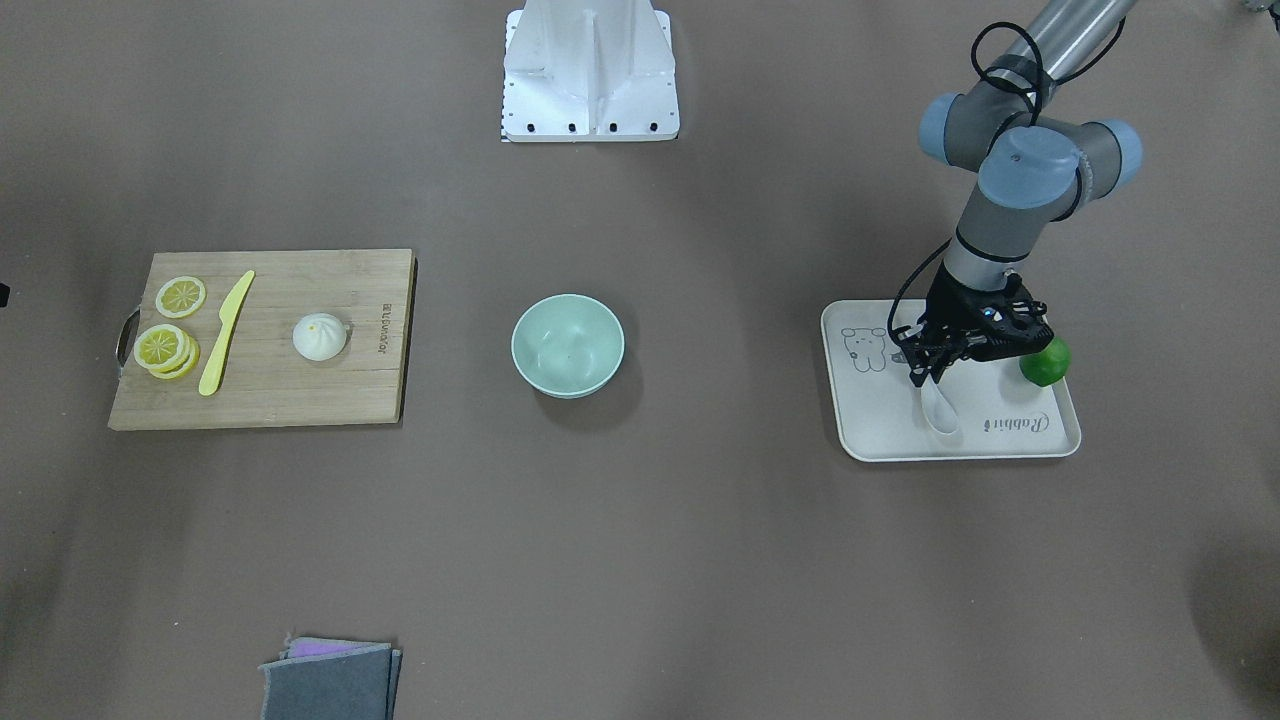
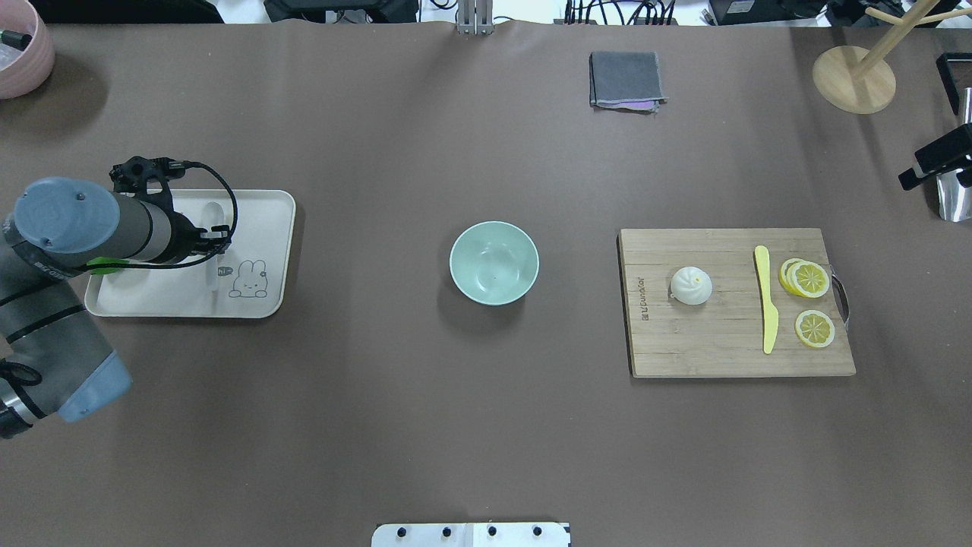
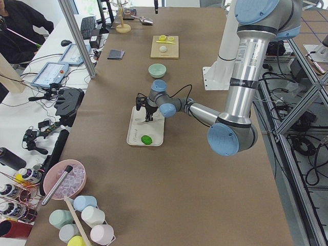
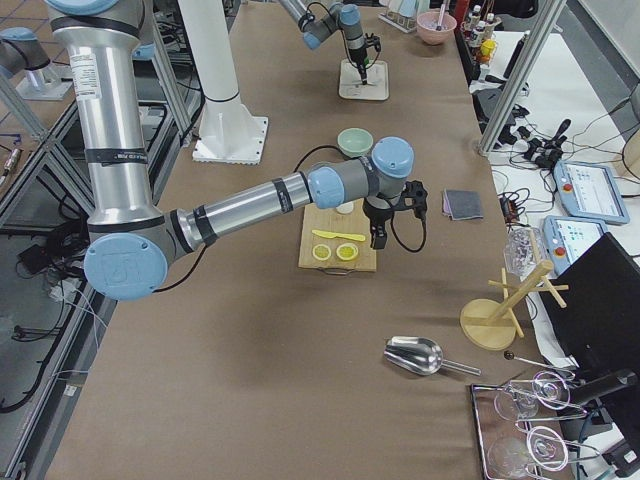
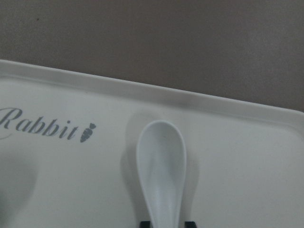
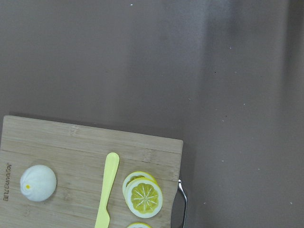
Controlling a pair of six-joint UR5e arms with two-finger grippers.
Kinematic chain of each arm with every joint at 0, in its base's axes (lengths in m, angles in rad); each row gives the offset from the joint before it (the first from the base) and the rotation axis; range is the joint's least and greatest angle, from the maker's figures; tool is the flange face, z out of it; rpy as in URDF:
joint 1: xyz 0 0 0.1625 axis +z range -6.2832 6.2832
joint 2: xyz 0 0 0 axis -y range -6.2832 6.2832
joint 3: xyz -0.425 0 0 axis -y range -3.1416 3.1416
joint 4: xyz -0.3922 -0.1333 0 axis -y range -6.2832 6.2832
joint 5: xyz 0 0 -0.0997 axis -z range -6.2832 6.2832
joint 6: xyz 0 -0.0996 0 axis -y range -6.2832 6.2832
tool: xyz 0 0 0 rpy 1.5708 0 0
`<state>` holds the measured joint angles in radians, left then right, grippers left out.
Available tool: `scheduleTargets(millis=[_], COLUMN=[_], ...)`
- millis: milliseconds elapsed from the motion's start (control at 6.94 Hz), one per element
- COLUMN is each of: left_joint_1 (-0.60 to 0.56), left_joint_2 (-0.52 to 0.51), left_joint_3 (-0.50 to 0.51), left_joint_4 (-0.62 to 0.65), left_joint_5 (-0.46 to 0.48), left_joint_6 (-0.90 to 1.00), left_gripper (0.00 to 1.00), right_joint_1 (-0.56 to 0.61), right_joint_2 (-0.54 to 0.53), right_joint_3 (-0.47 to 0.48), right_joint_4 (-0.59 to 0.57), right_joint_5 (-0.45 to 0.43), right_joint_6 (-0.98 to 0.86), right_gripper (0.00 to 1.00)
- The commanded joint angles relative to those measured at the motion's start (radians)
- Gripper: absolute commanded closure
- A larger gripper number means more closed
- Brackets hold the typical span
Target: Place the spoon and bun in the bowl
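Observation:
The white spoon (image 1: 940,410) lies on the cream tray (image 1: 1000,440), scoop towards the tray's outer rim. My left gripper (image 1: 920,378) is low over the tray, closing on the spoon's handle; the left wrist view shows the scoop (image 5: 160,166) with a fingertip (image 5: 144,222) close on each side of the handle. The white bun (image 1: 320,336) sits on the wooden cutting board (image 1: 300,390). The mint-green bowl (image 1: 567,345) stands empty at the table's middle. My right gripper (image 4: 378,238) hangs above the table just past the board's handle end; it is open.
A green lime (image 1: 1046,362) lies on the tray beside my left wrist. A yellow plastic knife (image 1: 226,333) and lemon slices (image 1: 180,296) lie on the board next to the bun. A folded grey cloth (image 1: 330,680) lies at the operators' edge.

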<state>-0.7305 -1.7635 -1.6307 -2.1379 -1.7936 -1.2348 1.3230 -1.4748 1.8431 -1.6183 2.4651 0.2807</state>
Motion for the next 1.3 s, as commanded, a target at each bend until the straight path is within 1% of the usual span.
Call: scheduleTargets(millis=[0,144,288,432,576,720,864,1008,1152], left_joint_1=[-0.010,-0.017,-0.035,-0.030,-0.027,-0.017,-0.010,0.017,0.048], left_joint_2=[0.002,-0.007,-0.045,-0.103,-0.191,-0.253,-0.264,-0.283,-0.304], left_joint_3=[-0.091,-0.169,-0.217,-0.228,-0.229,-0.216,-0.225,-0.216,-0.212], left_joint_4=[0.031,0.136,0.186,0.187,0.188,0.191,0.200,0.208,0.213], left_joint_5=[-0.009,-0.032,-0.036,-0.036,-0.035,-0.035,-0.032,-0.024,0.014], left_joint_6=[0.011,0.012,0.012,0.002,-0.043,-0.134,-0.161,-0.173,-0.173], left_gripper=[1.00,1.00,1.00,1.00,1.00,1.00,1.00,1.00,1.00], right_joint_1=[-0.002,-0.008,-0.048,-0.101,-0.185,-0.323,-0.414,-0.473,-0.523], right_joint_2=[0.005,0.030,0.060,0.098,0.158,0.159,0.148,0.148,0.148], right_joint_3=[0.001,0.002,0.005,0.010,0.015,0.007,-0.010,-0.010,-0.033], right_joint_4=[0.000,0.001,0.003,0.003,0.041,0.198,0.303,0.320,0.321], right_joint_5=[0.000,0.000,-0.002,-0.023,-0.103,-0.233,-0.309,-0.354,-0.411], right_joint_6=[0.003,0.055,0.137,0.249,0.406,0.530,0.663,0.682,0.684], right_gripper=[0.00,0.00,0.00,0.00,0.00,0.00,0.00,0.00,0.00])
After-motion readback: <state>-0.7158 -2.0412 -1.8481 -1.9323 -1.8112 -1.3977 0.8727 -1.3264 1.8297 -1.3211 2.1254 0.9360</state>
